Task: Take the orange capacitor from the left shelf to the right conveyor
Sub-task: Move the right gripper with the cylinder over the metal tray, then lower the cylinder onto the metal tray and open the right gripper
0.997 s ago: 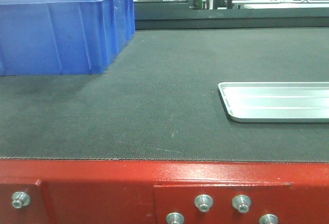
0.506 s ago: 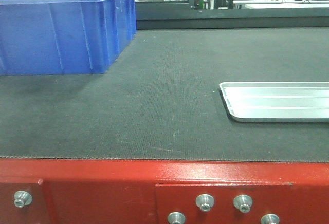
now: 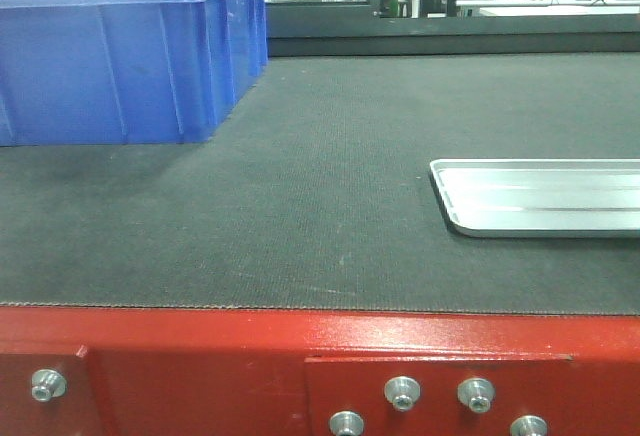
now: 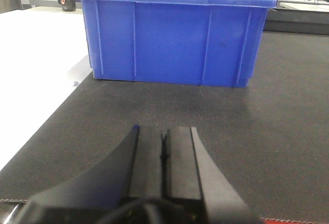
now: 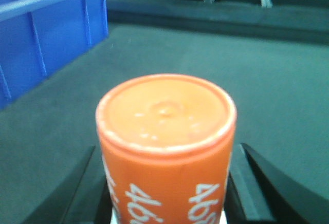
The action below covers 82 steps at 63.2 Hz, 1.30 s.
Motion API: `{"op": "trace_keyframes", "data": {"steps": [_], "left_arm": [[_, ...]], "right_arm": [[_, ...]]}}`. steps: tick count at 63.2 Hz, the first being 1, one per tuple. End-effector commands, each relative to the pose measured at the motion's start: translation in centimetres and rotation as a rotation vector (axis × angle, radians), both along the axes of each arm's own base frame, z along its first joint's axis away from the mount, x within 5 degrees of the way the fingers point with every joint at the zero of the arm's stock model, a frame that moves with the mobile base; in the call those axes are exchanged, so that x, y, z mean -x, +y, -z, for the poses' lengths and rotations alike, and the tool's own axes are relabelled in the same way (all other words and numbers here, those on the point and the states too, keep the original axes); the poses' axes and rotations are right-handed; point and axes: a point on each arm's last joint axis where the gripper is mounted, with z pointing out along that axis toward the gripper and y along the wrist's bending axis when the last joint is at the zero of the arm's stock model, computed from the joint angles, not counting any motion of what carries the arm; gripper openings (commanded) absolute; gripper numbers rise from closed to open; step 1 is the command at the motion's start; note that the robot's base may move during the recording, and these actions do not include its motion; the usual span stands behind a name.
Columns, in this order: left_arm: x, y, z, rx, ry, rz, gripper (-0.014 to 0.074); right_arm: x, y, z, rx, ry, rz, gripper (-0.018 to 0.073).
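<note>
Carrying is the step in hand, by my reading: your right gripper is clamped on the orange capacitor, which stands upright between the jaws with its flat top toward the wrist camera and the white "4680" print reading upside down on its side. Ahead of that pincer and below it lies the right conveyor, its dark textured belt bare in front of the capacitor. Off to the pincer's left stands the blue bin.

Your left gripper has its jaws pressed together with nothing between them; it hangs low over the near edge of the belt, with the blue bin straight ahead of it.

From the front view you see the belt, the red front edge with its bolts, and the silver tray on the belt at the right. Neither pincer appears there, and the shelf is out of sight in every view.

Next, I judge, you need to lower the capacitor onto the silver tray, keep it vertical, and part the jaws only once its base sits flat.
</note>
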Motion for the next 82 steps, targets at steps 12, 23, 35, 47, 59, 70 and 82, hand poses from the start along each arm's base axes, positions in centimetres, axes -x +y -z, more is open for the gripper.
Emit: {"op": "trace_keyframes", "data": {"steps": [12,23,35,47,59,70,82], "left_arm": [[0.1,0.1,-1.0,0.009,-0.104,-0.006,-0.0127],[0.1,0.1,-1.0,0.009,-0.104,-0.006,-0.0127],[0.1,0.1,-1.0,0.009,-0.104,-0.006,-0.0127],[0.1,0.1,-1.0,0.009,-0.104,-0.006,-0.0127],[0.1,0.1,-1.0,0.009,-0.104,-0.006,-0.0127],[0.1,0.1,-1.0,0.009,-0.104,-0.006,-0.0127],[0.1,0.1,-1.0,0.009,-0.104,-0.006,-0.0127]], "right_arm": [[-2.1,0.5,3.6,-0.016,-0.118,-0.028,0.0118],[-3.6,0.8,5.9,0.026,-0.151,-0.036,0.0118],[-4.9,0.7,8.0,0.026,-0.145,-0.027,0.0118],[-5.9,-0.1,8.9,0.03,-0.125,0.007,0.0118],[-6.4,-0.3,10.2,0.035,-0.081,0.015,0.012],[-6.5,-0.3,10.9,0.038,-0.054,0.012,0.0197],[-6.5,-0.3,10.9,0.025,-0.053,0.013,0.0547]]}}
